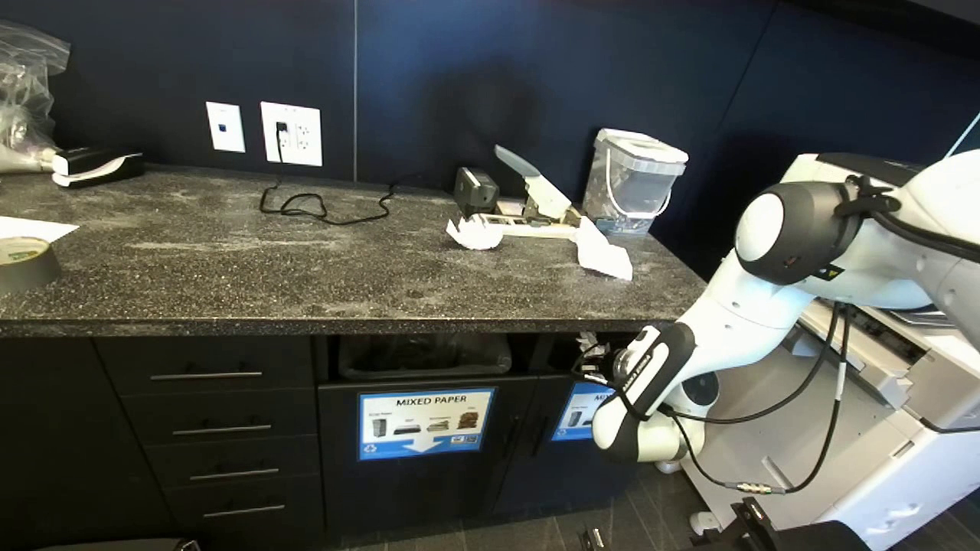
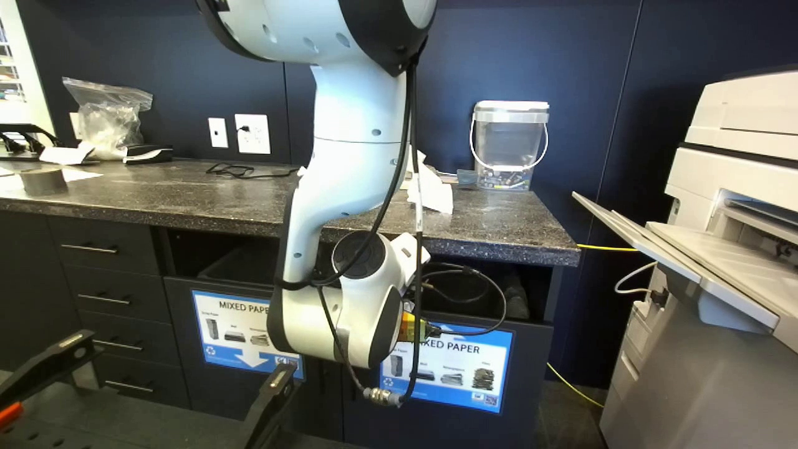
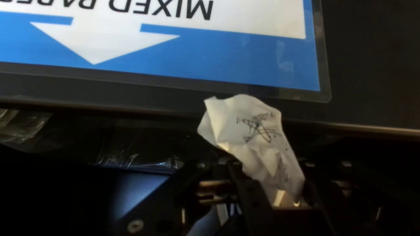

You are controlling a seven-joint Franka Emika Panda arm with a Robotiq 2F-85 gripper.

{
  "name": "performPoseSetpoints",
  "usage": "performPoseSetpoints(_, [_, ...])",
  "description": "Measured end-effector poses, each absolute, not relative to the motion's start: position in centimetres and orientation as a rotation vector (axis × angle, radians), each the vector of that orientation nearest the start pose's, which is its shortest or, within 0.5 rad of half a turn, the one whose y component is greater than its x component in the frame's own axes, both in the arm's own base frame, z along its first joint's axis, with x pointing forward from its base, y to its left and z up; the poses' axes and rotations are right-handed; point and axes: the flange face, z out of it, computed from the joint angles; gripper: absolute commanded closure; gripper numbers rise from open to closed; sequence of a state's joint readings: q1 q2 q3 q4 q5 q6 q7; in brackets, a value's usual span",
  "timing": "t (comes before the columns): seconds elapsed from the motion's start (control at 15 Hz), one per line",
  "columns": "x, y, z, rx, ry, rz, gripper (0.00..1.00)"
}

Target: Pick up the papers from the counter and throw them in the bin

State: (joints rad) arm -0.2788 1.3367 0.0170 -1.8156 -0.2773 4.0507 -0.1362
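Note:
In the wrist view, my gripper [image 3: 271,178] has its fingers close on both sides of a white crumpled paper [image 3: 259,131] with black ink marks. The paper sticks out past the fingertips, by the edge of the bin's dark front. The bin [image 2: 530,368] has a mostly blue label [image 3: 229,55] and a dark slot above it. In both exterior views the arm's wrist is at this slot and hides the gripper. On the dark speckled counter [image 1: 306,275], white papers lie at a stapler-like tool: a left piece [image 1: 476,233] and a right piece [image 1: 602,251].
A pale translucent bucket [image 1: 632,180] stands at the counter's right end. The stapler-like tool [image 1: 543,203], a black cable [image 1: 321,218] and a tape roll [image 1: 27,264] are on the counter. A twin front with a whiter label [image 1: 425,421] adjoins the bin. A printer [image 2: 717,249] stands right.

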Motion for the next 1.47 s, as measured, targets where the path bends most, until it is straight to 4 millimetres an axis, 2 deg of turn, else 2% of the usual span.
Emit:
performPoseSetpoints(1.07, [52.5,-10.8,-6.9,-2.765,-0.119,-1.555,0.97])
performPoseSetpoints(1.47, [57.0,-11.6,-5.1,-2.684,-0.088,-1.699,0.97])
